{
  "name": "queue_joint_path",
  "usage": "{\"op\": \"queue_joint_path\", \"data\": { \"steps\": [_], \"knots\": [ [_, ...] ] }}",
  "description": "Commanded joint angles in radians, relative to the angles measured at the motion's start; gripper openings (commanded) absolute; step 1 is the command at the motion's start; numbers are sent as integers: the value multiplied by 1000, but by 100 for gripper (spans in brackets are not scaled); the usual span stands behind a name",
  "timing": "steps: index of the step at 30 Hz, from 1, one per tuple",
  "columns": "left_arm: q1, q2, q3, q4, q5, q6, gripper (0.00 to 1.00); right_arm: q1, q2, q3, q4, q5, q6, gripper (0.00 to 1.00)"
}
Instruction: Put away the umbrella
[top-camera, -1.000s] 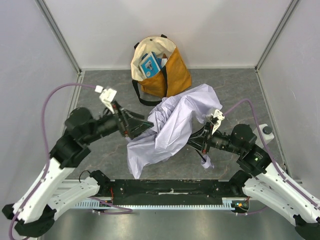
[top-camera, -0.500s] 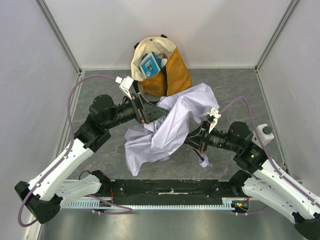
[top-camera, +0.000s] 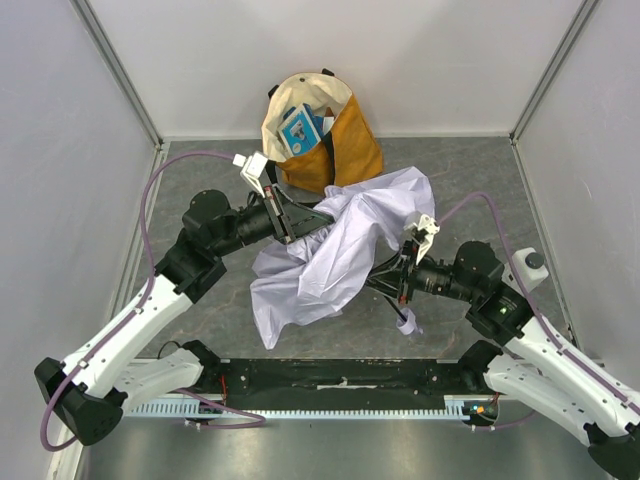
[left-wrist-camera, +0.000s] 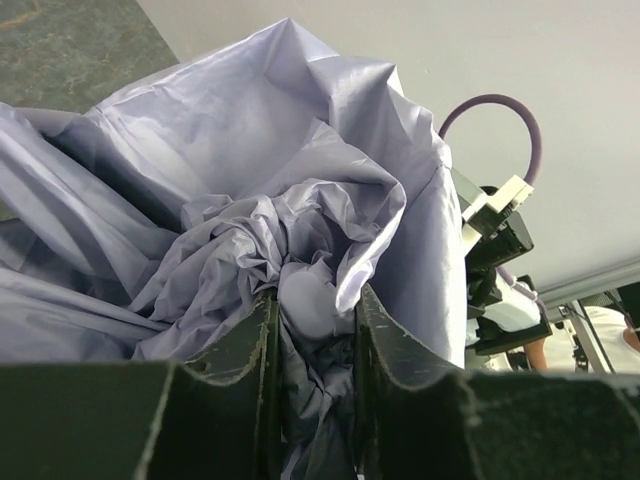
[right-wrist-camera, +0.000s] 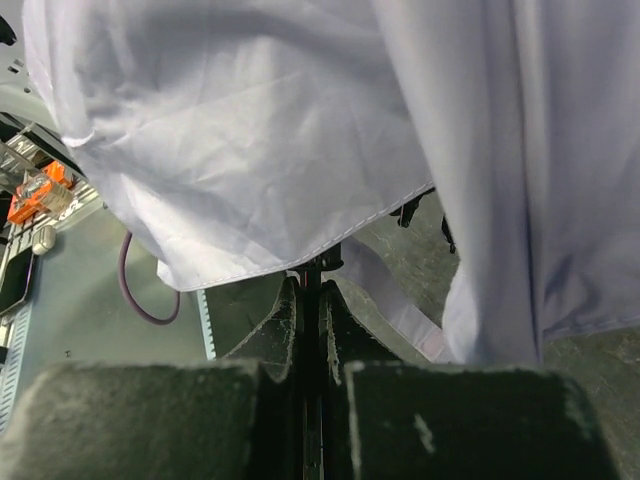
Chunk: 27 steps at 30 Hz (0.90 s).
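The umbrella (top-camera: 340, 250) is held up as a crumpled pale lavender canopy above the middle of the grey table. My left gripper (top-camera: 325, 215) reaches in from the left at the canopy's upper edge. In the left wrist view its jaws (left-wrist-camera: 312, 295) pinch a bunched fold of the fabric (left-wrist-camera: 250, 150). From the right, my right gripper (top-camera: 385, 283) sits under the canopy's edge. In the right wrist view it (right-wrist-camera: 312, 275) is shut on a thin black rod of the umbrella, with the canopy (right-wrist-camera: 260, 130) hanging above. The lavender strap (right-wrist-camera: 400, 310) hangs above the table.
A mustard-and-cream tote bag (top-camera: 345, 150) stands open at the back centre, just behind the umbrella, with a blue box (top-camera: 300, 128) inside. White walls enclose the table on three sides. A black rail (top-camera: 340, 375) runs along the near edge.
My left arm swung right and towards the back, onto the canopy's upper edge, and its jaws closed on a fold. The canopy bunched slightly. My right gripper stayed shut and shifted a little left.
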Motion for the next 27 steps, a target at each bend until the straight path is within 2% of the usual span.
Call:
{"op": "queue_joint_path", "data": {
  "steps": [1, 2, 3, 4, 5, 7, 9, 11, 15, 19, 22, 27],
  "knots": [
    [2, -12, 33, -1, -54, 27, 2, 6, 24, 109, -38, 26, 11, 0],
    [4, -18, 38, -30, -74, 30, 2, 6, 43, 144, -108, 73, 0, 12],
    [4, -20, 47, -53, -104, 32, 2, 6, 69, 177, -197, 125, -14, 33],
    [5, -20, 61, -85, -136, 34, 2, 6, 88, 216, -291, 176, -18, 46],
    [8, -17, 82, -120, -166, 38, 2, 6, 112, 249, -369, 233, -21, 54],
    [13, -2, 125, -209, -224, 41, 2, 6, 148, 315, -532, 326, -23, 64],
    [17, 18, 163, -274, -293, 35, 2, 6, 168, 365, -679, 395, -31, 70],
    [33, 35, 192, -315, -331, 18, 2, 4, 162, 414, -756, 477, -29, 72],
    [89, 90, 219, -351, -264, -45, 2, 5, 172, 531, -828, 523, -61, 78],
    [128, 135, 208, -331, -143, -85, 2, 6, 249, 663, -698, 373, -167, 84],
    [151, 158, 197, -289, -82, -114, 2, 6, 373, 721, -609, 215, -276, 85],
    [177, 187, 197, -259, -12, -164, 2, 13, 498, 720, -456, 97, -336, 91]
  ]
}}
